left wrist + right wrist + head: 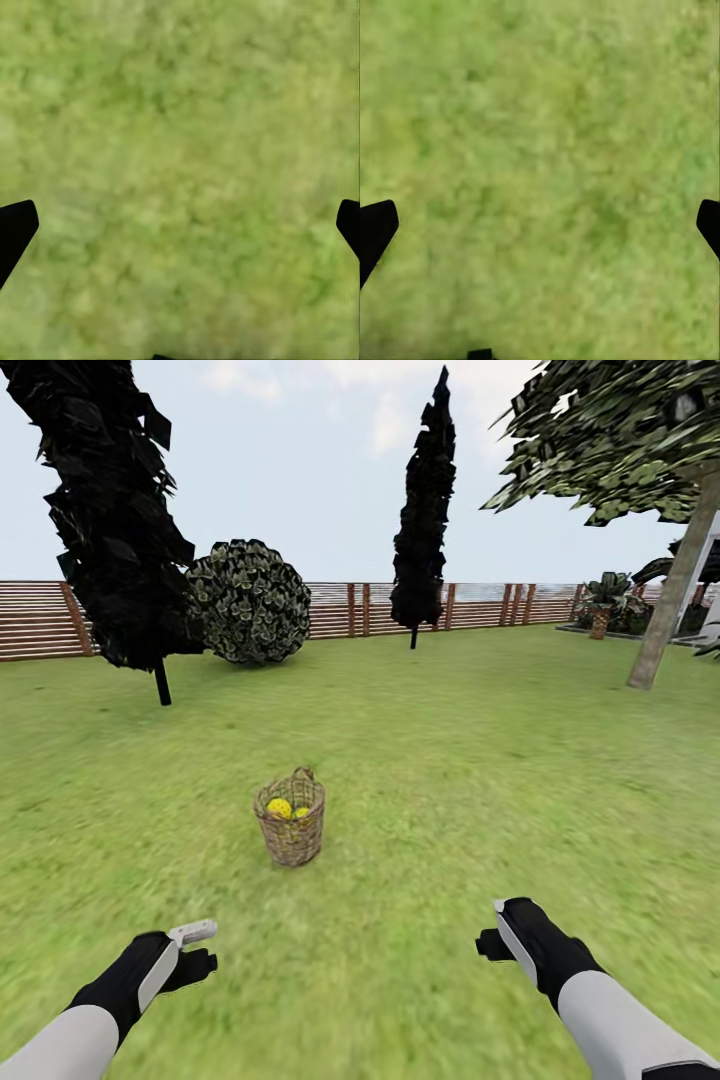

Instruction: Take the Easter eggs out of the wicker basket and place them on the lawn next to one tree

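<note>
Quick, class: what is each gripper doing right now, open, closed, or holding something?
Left gripper: open, holding nothing, over bare grass.
Right gripper: open, holding nothing, over grass too.

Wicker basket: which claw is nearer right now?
Left. The left claw sits below and slightly left of the wicker basket; the right claw is farther off to the basket's right.

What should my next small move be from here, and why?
Probably roll the base forward toward the wicker basket. It stands on the lawn ahead, with yellow Easter eggs inside, beyond both the left gripper and right gripper. Both wrist views show open fingertips over bare grass.
</note>
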